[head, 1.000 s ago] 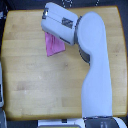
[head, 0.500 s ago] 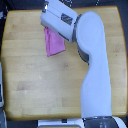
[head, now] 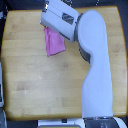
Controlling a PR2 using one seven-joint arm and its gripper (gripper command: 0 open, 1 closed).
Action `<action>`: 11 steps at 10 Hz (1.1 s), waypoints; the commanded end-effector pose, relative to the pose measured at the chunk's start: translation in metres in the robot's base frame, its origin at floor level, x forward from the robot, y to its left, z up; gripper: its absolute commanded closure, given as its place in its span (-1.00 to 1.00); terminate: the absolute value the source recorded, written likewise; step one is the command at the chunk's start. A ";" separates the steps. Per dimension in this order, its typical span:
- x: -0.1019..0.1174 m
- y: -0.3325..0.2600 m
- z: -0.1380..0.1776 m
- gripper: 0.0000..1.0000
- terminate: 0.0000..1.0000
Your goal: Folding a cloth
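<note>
The pink-magenta cloth (head: 53, 42) lies on the wooden tabletop (head: 35, 85), toward the far side and the exterior view's left of centre. It shows as a narrow rectangle, and its top edge runs under the arm. My gripper (head: 49, 25) is the white and grey block directly over that top edge, at the end of the big white arm (head: 95, 60) that comes in from the bottom right. Its fingers are hidden under the wrist housing, so I cannot tell whether they are open or shut, or whether they touch the cloth.
The white arm crosses the table's right half from the robot's base (head: 100, 122) at the bottom edge. A white object (head: 2, 87) stands off the table's left edge. Dark floor surrounds the table.
The cloth's lower-left corner is where it was. More of the cloth's upper part now shows, and the gripper has shifted slightly left and up.
</note>
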 end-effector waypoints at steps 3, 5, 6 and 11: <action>0.027 -0.019 0.114 -1.00 -1.00; 0.025 -0.032 0.128 -1.00 -1.00; 0.030 -0.039 0.137 -1.00 -1.00; 0.019 -0.114 0.149 -1.00 -1.00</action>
